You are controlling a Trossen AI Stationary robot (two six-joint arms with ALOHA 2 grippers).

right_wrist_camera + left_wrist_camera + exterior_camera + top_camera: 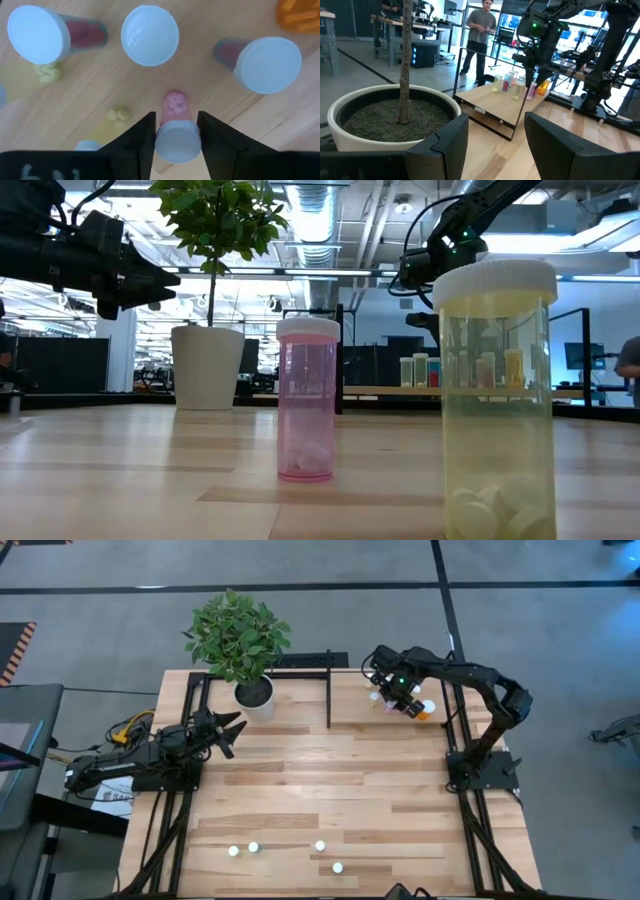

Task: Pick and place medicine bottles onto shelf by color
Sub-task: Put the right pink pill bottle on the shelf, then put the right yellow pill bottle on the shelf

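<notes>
From above, we are viewing a light plank tabletop [330, 780] with two dark arms. The right gripper [398, 692] is hanging over the small light-wood shelf framed in thin black bars [350, 690] at the far right of the table. In the right wrist view, its two dark fingers [135, 142] are flanking the white cap of a small pink medicine bottle [176, 131] standing on the shelf board; we cannot tell whether the pads are pressing the cap or standing just clear of it. Around that bottle we are seeing five more white-capped bottles, two with pink-red bodies [42, 34] [262, 62], two yellow ones and one seen cap-on [150, 35], and an orange bottle [299, 15] at the frame's edge.

The left gripper [225, 730] is waiting near the left side of the table, just beside the white plant pot holding a green leafy plant [255, 695]; its fingers [447, 145] are standing apart with nothing between them.

Four white-capped bottles [285, 852] are standing at the near edge of the table, well apart from the shelf. The low view is showing two of them close up: a pink bottle [308, 400] and a yellowish-green bottle [497, 400], both upright with white tablets inside.

A person [481, 37] is standing in the room beyond the table.
</notes>
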